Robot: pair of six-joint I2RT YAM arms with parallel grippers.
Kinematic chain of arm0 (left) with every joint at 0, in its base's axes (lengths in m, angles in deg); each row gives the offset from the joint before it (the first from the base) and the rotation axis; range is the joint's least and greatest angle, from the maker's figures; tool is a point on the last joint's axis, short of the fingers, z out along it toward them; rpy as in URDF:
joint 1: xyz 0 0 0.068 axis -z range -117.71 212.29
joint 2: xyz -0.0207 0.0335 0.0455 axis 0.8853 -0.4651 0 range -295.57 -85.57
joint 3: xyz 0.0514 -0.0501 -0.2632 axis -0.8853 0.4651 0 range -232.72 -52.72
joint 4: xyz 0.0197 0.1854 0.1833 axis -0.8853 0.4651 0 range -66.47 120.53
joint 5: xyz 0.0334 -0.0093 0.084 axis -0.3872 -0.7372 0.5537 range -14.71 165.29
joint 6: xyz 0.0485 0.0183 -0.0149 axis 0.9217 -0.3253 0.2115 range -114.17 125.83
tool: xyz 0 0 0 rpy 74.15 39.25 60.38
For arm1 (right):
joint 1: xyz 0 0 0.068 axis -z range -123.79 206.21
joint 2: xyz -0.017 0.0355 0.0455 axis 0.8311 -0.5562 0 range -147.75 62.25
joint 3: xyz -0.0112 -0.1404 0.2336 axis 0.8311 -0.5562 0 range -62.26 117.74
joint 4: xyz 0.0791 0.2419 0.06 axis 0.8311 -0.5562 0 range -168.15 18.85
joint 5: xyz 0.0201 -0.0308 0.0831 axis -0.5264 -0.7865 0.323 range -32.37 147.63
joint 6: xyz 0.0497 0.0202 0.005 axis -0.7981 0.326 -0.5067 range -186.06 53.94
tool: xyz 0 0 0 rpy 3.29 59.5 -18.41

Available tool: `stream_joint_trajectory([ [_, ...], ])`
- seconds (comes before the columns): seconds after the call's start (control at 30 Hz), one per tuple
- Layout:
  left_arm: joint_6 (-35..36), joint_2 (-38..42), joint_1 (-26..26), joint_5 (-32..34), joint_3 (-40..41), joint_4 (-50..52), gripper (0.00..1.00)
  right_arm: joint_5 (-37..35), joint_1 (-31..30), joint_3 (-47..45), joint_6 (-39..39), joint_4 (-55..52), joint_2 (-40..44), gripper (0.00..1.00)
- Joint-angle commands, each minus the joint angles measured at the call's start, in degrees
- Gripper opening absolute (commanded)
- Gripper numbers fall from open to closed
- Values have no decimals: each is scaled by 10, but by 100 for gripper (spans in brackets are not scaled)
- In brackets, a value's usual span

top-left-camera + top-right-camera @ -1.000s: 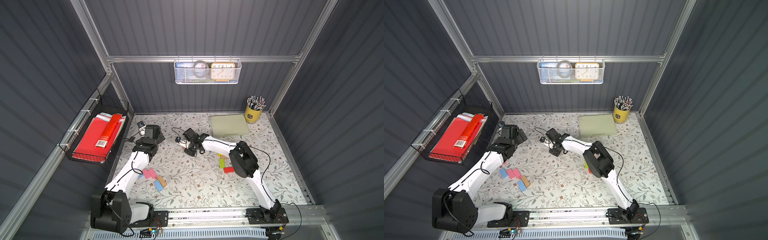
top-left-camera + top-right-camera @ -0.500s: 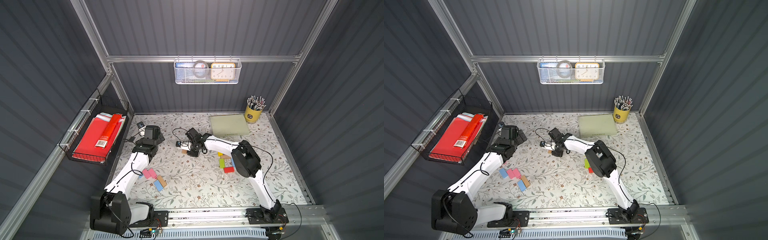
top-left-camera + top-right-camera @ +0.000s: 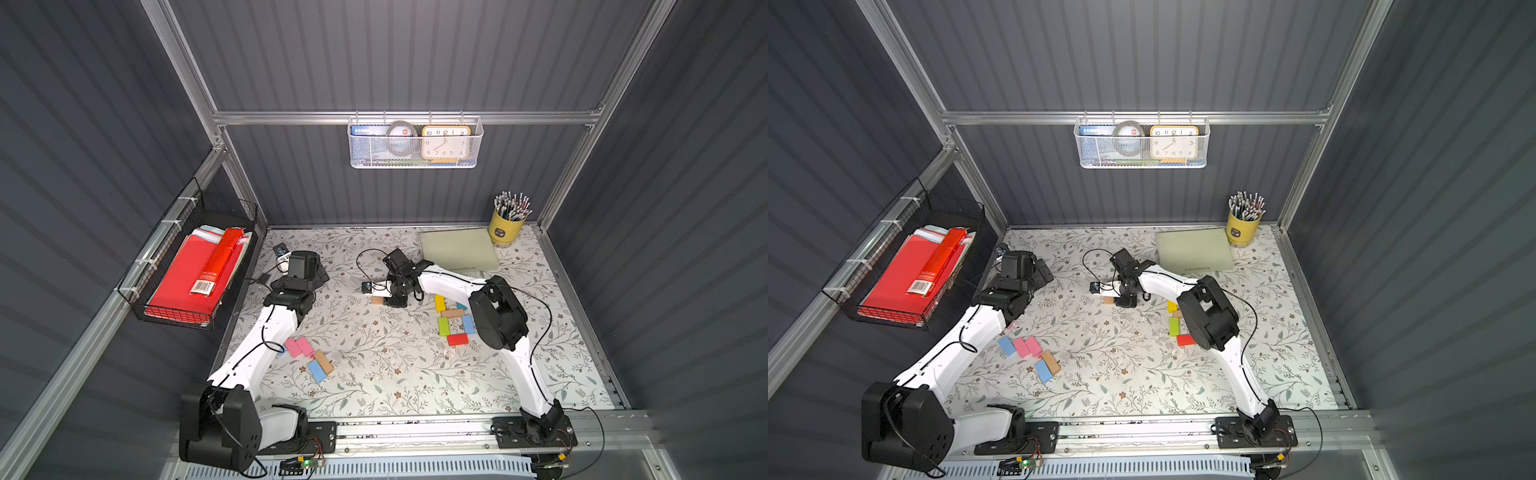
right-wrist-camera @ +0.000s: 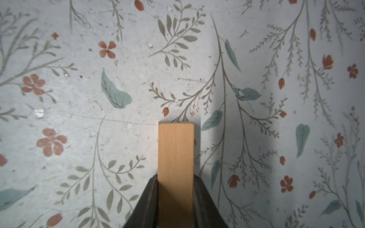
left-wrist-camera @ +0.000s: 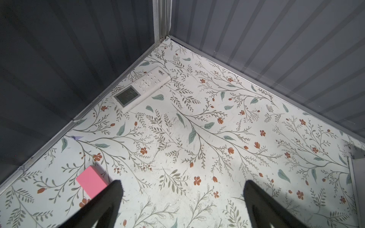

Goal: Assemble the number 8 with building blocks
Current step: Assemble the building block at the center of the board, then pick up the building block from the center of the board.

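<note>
Right jaws clamp one end of a tan block (image 4: 175,150) down at the bench (image 3: 374,374), apart from the half-built figure (image 3: 453,322); left jaws gape empty. Such an end grip could let it swivel, landing crooked.

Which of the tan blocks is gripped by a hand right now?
The lone tan block, clamped in the right hand. The second tan block and third tan block lie loose beside coloured ones, ungripped.
</note>
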Motion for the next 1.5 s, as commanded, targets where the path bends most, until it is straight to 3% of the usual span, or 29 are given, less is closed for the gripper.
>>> stream_joint_trajectory([
  [0.0, 9, 8, 2, 12, 10, -5, 99, -2, 10, -2, 22, -32, -27, 27],
  [0.13, 6, 7, 1, 12, 9, -3, 99, 6, 10, -1, 24, -24, -26, 35],
  [0.3, 0, 8, 1, 19, 10, -2, 99, 18, 13, -4, 13, 4, -16, 58],
  [0.4, -6, 7, 2, 24, 10, 1, 99, 21, 13, -9, 11, 27, 2, 65],
  [0.63, -76, 7, -4, -7, -11, 71, 100, 105, 22, -85, -46, 133, 127, 68],
  [0.73, -125, 10, -28, -40, -10, 127, 99, 126, 21, -161, -120, 218, 205, 71],
  [0.8, -143, 17, -62, -97, 8, 143, 99, 138, 21, -211, -188, 260, 253, 75],
  [0.9, -149, 21, -111, -177, 37, 166, 99, 143, 21, -272, -280, 306, 311, 78],
  [1.0, -142, 13, -119, -211, 55, 187, 99, 155, 22, -340, -347, 343, 364, 81],
  [1.17, -121, 8, -119, -231, 80, 224, 94, 103, 21, -432, -439, 375, 442, 82],
  [1.47, -183, 19, -113, -240, 138, 235, 87, 57, 23, -573, -478, 436, 553, 82],
])
